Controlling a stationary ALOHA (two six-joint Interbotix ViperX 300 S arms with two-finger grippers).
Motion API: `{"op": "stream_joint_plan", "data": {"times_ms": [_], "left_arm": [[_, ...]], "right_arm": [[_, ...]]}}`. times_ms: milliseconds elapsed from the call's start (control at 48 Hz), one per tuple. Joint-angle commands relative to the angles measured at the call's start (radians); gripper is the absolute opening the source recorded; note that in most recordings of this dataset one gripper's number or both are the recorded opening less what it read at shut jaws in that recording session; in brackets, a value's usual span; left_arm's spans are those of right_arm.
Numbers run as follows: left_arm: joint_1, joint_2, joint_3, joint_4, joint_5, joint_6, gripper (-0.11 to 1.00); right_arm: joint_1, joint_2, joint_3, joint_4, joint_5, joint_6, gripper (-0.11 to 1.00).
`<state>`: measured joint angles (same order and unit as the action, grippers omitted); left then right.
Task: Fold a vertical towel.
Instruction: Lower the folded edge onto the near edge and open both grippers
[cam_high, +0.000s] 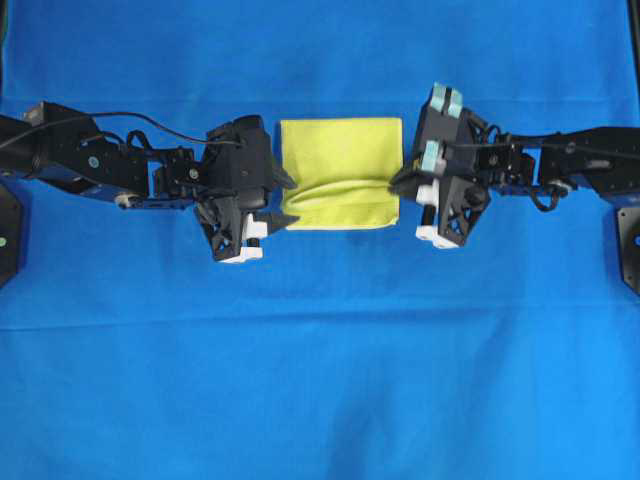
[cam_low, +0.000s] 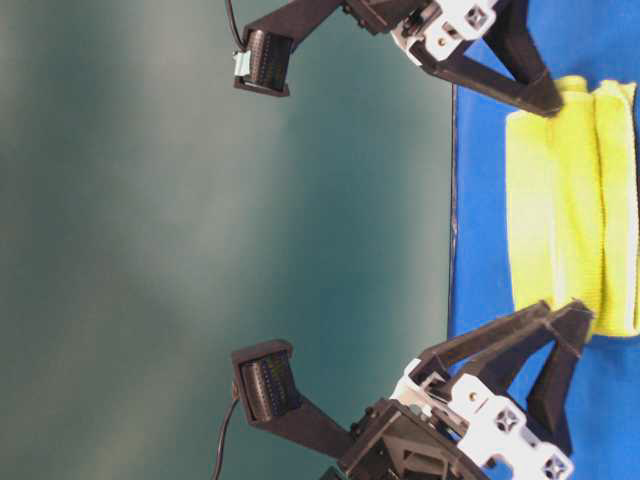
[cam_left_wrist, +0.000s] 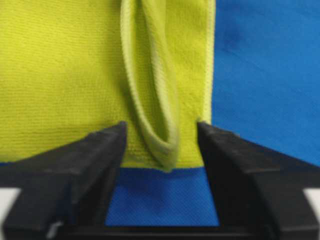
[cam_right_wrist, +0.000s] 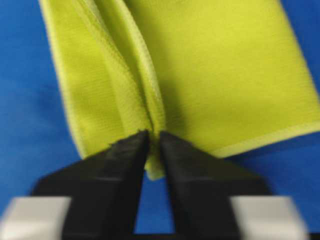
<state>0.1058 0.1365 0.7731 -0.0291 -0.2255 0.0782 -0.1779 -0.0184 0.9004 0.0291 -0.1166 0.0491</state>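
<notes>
The yellow towel (cam_high: 340, 165) lies on the blue cloth, folded over, with a raised crease running across its near part. My left gripper (cam_high: 287, 199) is at the towel's left edge and stands open; in the left wrist view the looped ridge of the towel (cam_left_wrist: 155, 100) sits between its spread fingers (cam_left_wrist: 100, 150) without touching them. My right gripper (cam_high: 398, 183) is at the right edge. In the right wrist view its jaws (cam_right_wrist: 154, 136) are pinched on a small pleat of the towel's hem (cam_right_wrist: 156, 167). In the table-level view the left gripper (cam_low: 563, 312) is spread and the right gripper (cam_low: 545, 100) is closed.
The large blue cloth (cam_high: 320, 380) covers the whole table. Both black arms reach in level from the left (cam_high: 90, 160) and right (cam_high: 570, 160) sides. The table's edge (cam_low: 452, 200) meets a dark green backdrop in the table-level view.
</notes>
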Motion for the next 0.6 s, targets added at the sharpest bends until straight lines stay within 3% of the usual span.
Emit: {"op": "stream_joint_plan", "data": {"times_ms": [0,83,146,250,584], "left_arm": [[-0.015,-0.020,-0.012,0.000,-0.003,0.002,0.60],[-0.028,-0.029,-0.011,0.000,0.008,0.000,0.60],[-0.041,-0.040,-0.009,0.000,0.025,0.000,0.59],[-0.072,-0.069,-0.008,0.000,0.066,0.000,0.59],[-0.130,-0.284,-0.003,0.000,0.232,0.000,0.58]], "right_arm": [[0.028,-0.011,-0.014,0.003,-0.002,0.000,0.38],[0.058,-0.011,-0.015,0.003,0.012,0.000,0.60],[0.083,-0.015,-0.018,0.003,0.037,0.002,0.67],[0.117,-0.034,-0.023,0.011,0.078,0.009,0.59],[0.143,-0.273,-0.034,0.002,0.192,0.032,0.60]]}}
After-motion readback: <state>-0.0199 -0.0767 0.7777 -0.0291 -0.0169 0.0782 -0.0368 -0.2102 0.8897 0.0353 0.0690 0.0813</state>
